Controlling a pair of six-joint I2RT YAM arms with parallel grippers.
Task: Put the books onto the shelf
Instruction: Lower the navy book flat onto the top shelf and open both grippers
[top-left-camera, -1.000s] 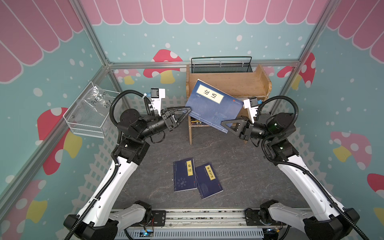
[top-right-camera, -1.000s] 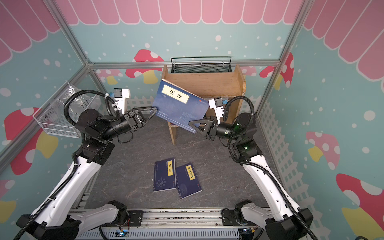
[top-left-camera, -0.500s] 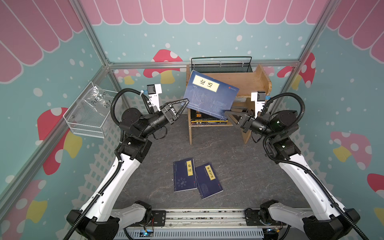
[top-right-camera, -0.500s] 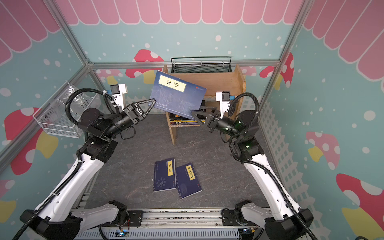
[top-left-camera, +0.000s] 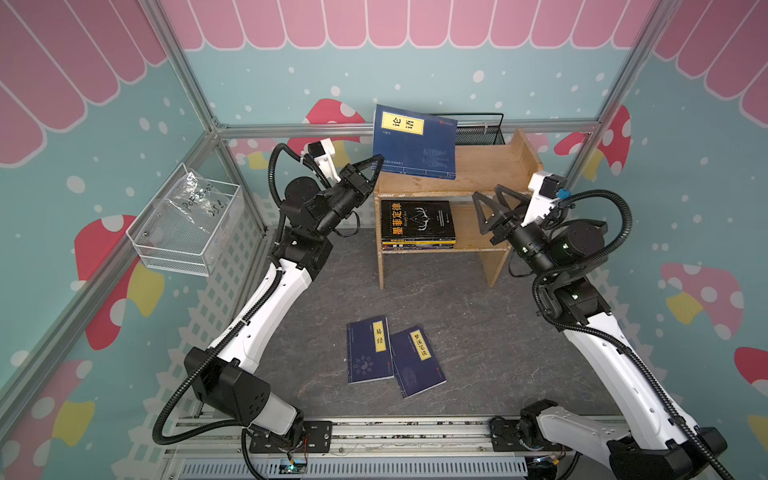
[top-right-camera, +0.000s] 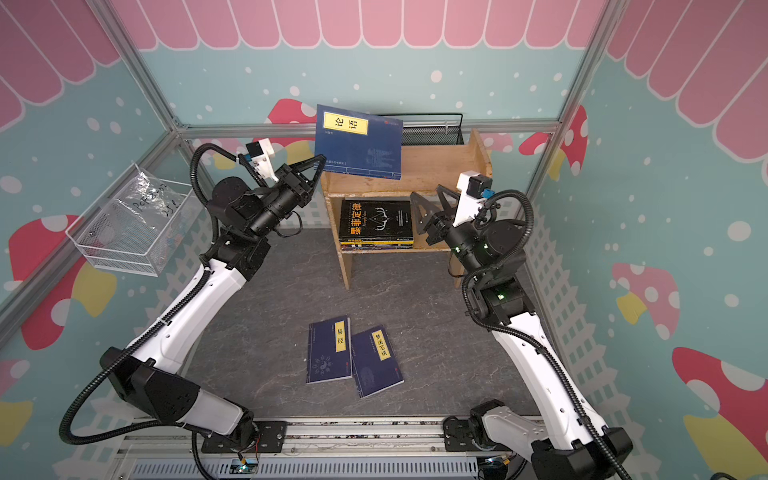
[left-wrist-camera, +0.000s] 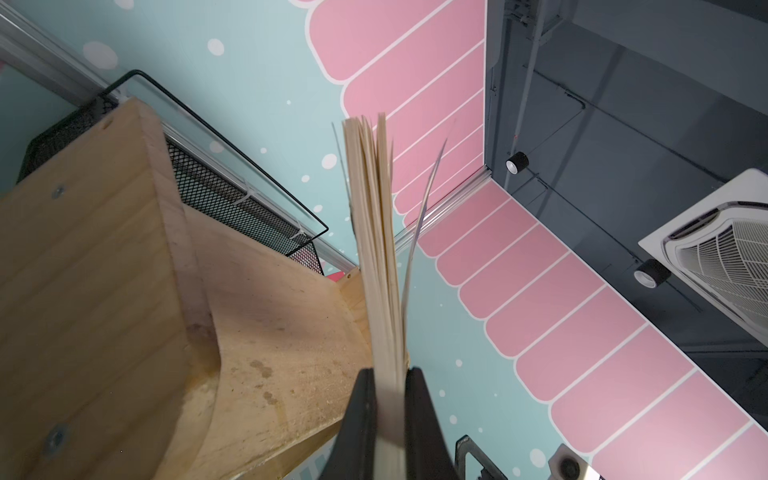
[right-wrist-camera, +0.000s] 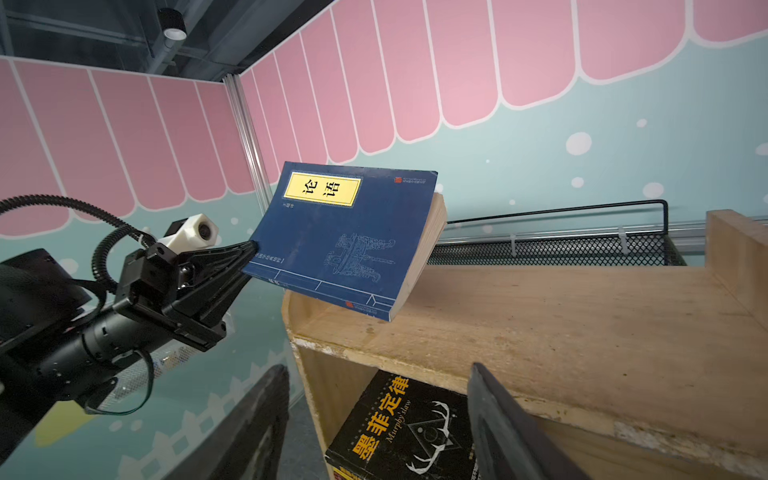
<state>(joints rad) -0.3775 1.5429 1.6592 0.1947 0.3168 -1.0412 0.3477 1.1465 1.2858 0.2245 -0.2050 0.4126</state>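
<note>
Left gripper (top-left-camera: 380, 160) (right-wrist-camera: 249, 249) clamped tight on bottom corner of navy paperback with yellow title label (top-left-camera: 415, 149) (right-wrist-camera: 332, 241), pinching cover and pages together. Holds it near upright, slightly tilted, label at top, over 9 o'clock end of top tier of small two-tier light-wood shelf (top-left-camera: 482, 166) (right-wrist-camera: 582, 324). Can't tell if lowest corner touches the board. Pages fanned loose in left wrist view.

Right gripper (top-left-camera: 486, 192) (top-right-camera: 424, 192) wide open, empty, at 3 o'clock side of shelf, about level with top tier, well apart from held book.

Lower tier: black paperback with yellow lettering (top-left-camera: 415, 220) (right-wrist-camera: 399, 432) flat on top of short stack, pushed to 9 o'clock end.

Two navy paperbacks (top-left-camera: 370, 349) (top-left-camera: 417, 363) flat on dark grey stone-look floor (top-left-camera: 436, 299) at 6 o'clock, side by side, edges touching.

Black mesh basket (top-left-camera: 478, 133) behind shelf at 12 o'clock. White wire basket (top-left-camera: 187, 224) on wall at 9 o'clock.
</note>
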